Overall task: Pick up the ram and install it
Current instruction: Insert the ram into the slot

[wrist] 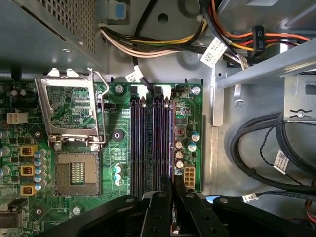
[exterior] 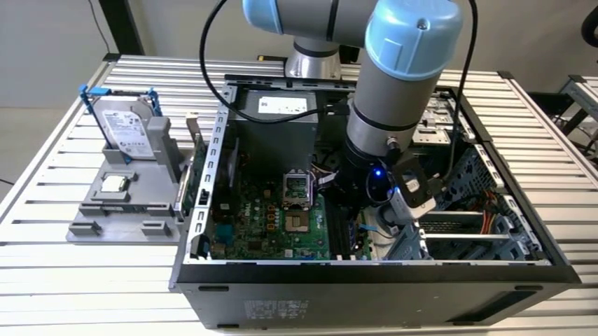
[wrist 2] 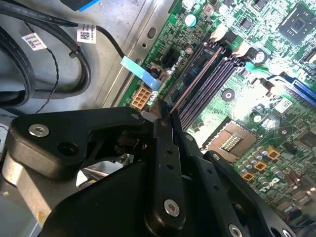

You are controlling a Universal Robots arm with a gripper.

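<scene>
The black gripper (wrist 2: 165,116) is pinched tight on the thin, dark-green ram stick (wrist 2: 192,81), which sits in a long black slot (wrist: 170,143) on the green board (wrist: 116,136).

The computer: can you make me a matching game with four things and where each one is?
Things:
1. hard drive
2. motherboard
3. ram
4. robot arm

Places:
A. held in the gripper, over the black memory slots
B. upright on the grey stand, outside the case
C. reaching down into the case
D. lying flat inside the case

Pairs: 1-B, 2-D, 3-A, 4-C
</scene>
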